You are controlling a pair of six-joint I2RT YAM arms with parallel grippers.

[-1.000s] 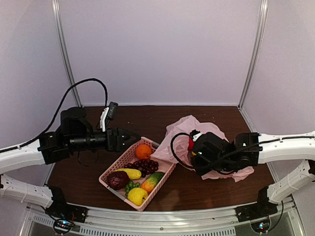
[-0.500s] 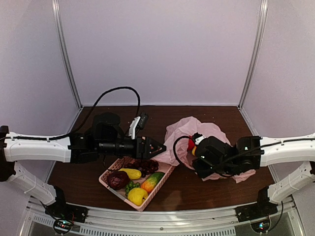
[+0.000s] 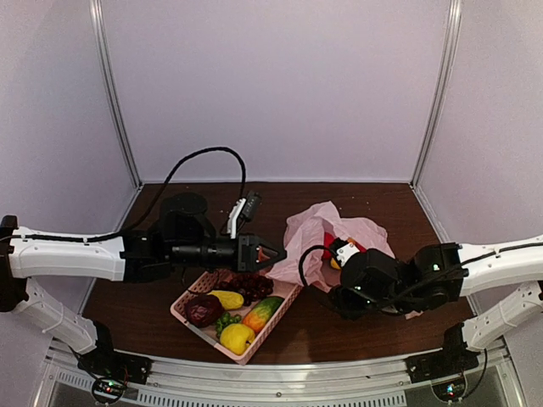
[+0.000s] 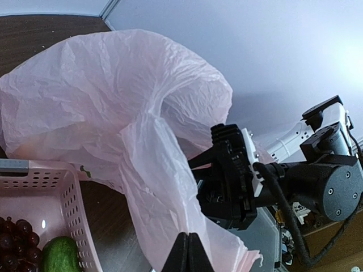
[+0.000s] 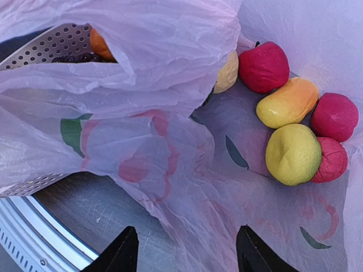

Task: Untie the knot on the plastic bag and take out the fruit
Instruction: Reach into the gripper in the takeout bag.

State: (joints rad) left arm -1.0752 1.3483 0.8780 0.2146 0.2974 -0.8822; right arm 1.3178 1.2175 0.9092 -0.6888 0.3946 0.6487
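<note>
The left gripper was back over the far edge of the basket a second ago. Now it is at the bag, with its fingers pressed together on a fold of the pink plastic. The right gripper has slid a bit nearer the front and hangs spread wide over the open bag, where the fruit lies in a bunch, just beside the basket.

The left gripper now reaches past the basket to pinch the plastic bag's edge; the right gripper sits lower, nearer
</note>
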